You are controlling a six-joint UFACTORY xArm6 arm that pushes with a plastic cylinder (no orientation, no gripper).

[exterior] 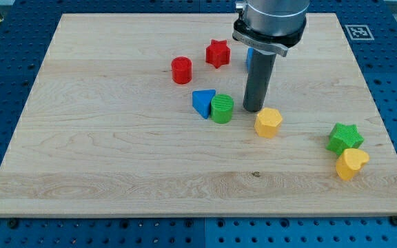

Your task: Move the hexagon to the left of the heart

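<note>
The yellow hexagon lies right of the board's middle. The yellow heart lies near the board's right edge, lower right of the hexagon and well apart from it. My tip rests on the board just above and left of the hexagon, close to it or touching. It stands between the hexagon and the green cylinder.
A blue triangle touches the green cylinder's left side. A red cylinder and a red star lie toward the view's top. A blue block is mostly hidden behind the rod. A green star sits just above the heart.
</note>
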